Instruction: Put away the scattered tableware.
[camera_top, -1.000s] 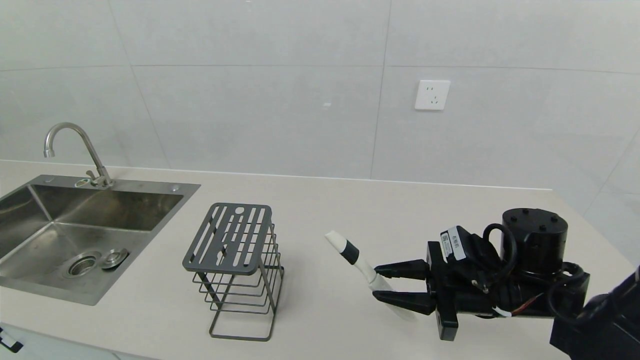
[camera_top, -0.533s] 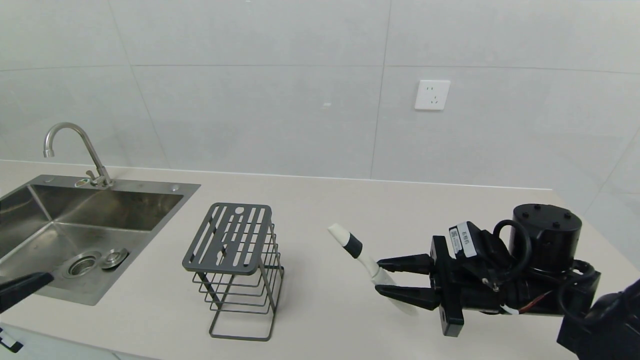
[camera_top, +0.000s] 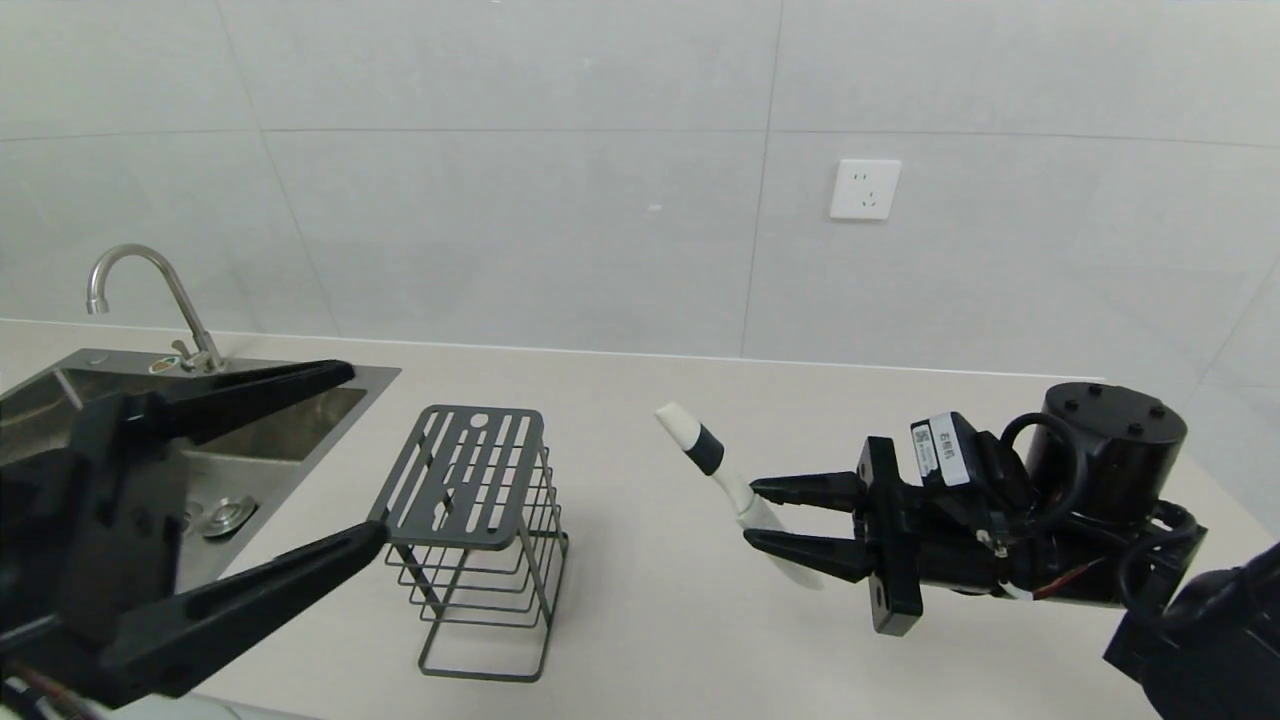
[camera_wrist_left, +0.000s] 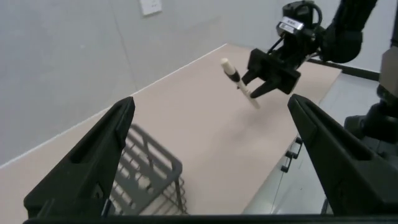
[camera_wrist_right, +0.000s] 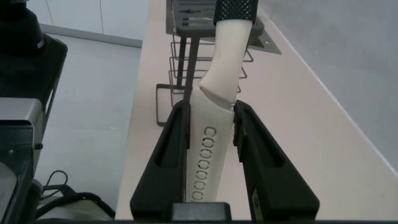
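A white knife-like utensil (camera_top: 690, 440) with a black band on its handle hangs above the counter, right of centre. My right gripper (camera_top: 755, 512) is shut on its perforated white blade (camera_wrist_right: 208, 155), handle tilted up and away. The right gripper (camera_wrist_right: 211, 112) shows the blade pinched between both fingers. A dark grey wire rack (camera_top: 470, 520) with a slotted top stands on the counter left of the utensil. My left gripper (camera_top: 360, 455) hangs wide open in front of the sink, close to the rack's left side, holding nothing. From the left gripper (camera_wrist_left: 211, 109), the rack (camera_wrist_left: 149, 174) and utensil (camera_wrist_left: 236, 78) show.
A steel sink (camera_top: 290, 415) with a curved faucet (camera_top: 150, 290) sits at the counter's left end. A wall socket (camera_top: 864, 189) is on the tiled wall behind. Bare counter lies between the rack and the right gripper.
My left gripper has come up into view from the lower left, open, in front of the sink. The right gripper has lifted the utensil slightly higher.
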